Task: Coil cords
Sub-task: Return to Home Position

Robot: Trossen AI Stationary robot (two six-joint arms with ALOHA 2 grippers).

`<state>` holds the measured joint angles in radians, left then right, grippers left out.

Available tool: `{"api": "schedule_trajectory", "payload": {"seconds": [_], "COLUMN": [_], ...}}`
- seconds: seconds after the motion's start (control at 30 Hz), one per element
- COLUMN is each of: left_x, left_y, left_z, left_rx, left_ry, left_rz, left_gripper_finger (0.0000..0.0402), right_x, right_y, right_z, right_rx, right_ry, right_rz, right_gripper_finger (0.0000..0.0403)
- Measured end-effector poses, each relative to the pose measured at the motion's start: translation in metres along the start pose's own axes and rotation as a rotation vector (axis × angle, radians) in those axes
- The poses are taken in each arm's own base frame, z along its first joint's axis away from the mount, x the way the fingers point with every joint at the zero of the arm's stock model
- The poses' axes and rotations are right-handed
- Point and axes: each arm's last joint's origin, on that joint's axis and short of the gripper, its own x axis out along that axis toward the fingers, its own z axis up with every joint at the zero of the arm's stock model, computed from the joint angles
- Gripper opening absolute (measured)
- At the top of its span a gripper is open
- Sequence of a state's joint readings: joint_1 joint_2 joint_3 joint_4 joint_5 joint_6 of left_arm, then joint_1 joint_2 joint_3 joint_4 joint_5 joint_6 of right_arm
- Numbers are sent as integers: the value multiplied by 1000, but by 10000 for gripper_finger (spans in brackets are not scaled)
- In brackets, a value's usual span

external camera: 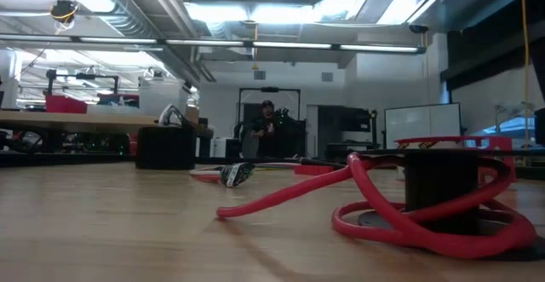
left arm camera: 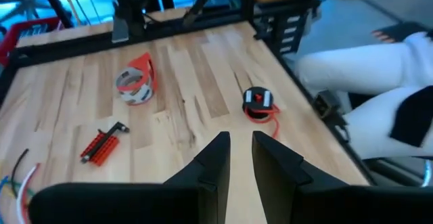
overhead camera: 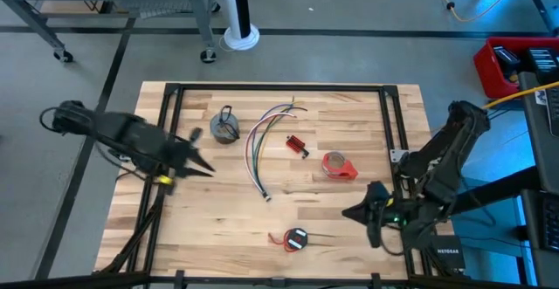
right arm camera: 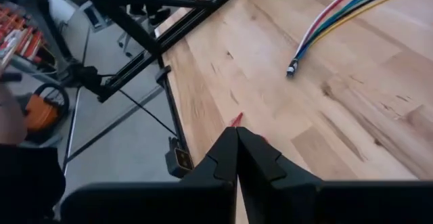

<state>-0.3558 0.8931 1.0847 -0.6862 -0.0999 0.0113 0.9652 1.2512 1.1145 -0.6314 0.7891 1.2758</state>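
The long bundle of red, green, white and grey wires (overhead camera: 260,145) lies loose in a curve mid-table, with its plug end (right arm camera: 292,68) toward the near side. A small grey coil with a black loop (overhead camera: 225,127) rests flat to its left. The black-and-red coil (overhead camera: 293,238) lies near the front edge, and its red cord (external camera: 341,188) trails over the wood. My left gripper (overhead camera: 199,164) hovers over the table's left part, open, pointing right, with nothing between its fingers. My right gripper (overhead camera: 351,212) hangs right of the black-and-red coil, shut, pointing left.
A red tape roll (overhead camera: 337,165) and a small red block (overhead camera: 297,145) lie right of the bundle. A black frame (overhead camera: 279,86) runs round the tabletop. Bare wood lies between the bundle and the front edge.
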Motion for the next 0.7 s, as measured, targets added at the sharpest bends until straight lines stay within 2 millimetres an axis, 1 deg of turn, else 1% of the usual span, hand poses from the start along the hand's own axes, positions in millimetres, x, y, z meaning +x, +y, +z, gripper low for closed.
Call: {"api": "schedule_trajectory", "payload": {"seconds": [0.07,0.17,0.27,0.33,0.5,0.7], "left_x": [-25,-56,-78,-89,-99,-95], "left_y": [0,2,3,5,7,7], "left_z": [-6,-15,-28,-41,-81,-124], "left_rx": [-4,-18,-34,-47,-121,-163], "left_ry": [-30,-80,-150,-187,-244,-383], "left_rz": [-11,-29,-45,-49,-58,-71], "left_gripper_finger": [56,56,56,56,56,56], "right_x": [-9,-18,-25,-30,-47,-72], "right_y": [-3,-10,-16,-20,-26,-27], "right_z": [4,12,18,22,23,16], "right_rx": [0,-5,-13,-18,-56,-100], "right_ry": [15,11,4,-4,-63,-147], "right_rz": [13,10,0,-6,3,70], "right_gripper_finger": [10,10,10,10,10,10]}}
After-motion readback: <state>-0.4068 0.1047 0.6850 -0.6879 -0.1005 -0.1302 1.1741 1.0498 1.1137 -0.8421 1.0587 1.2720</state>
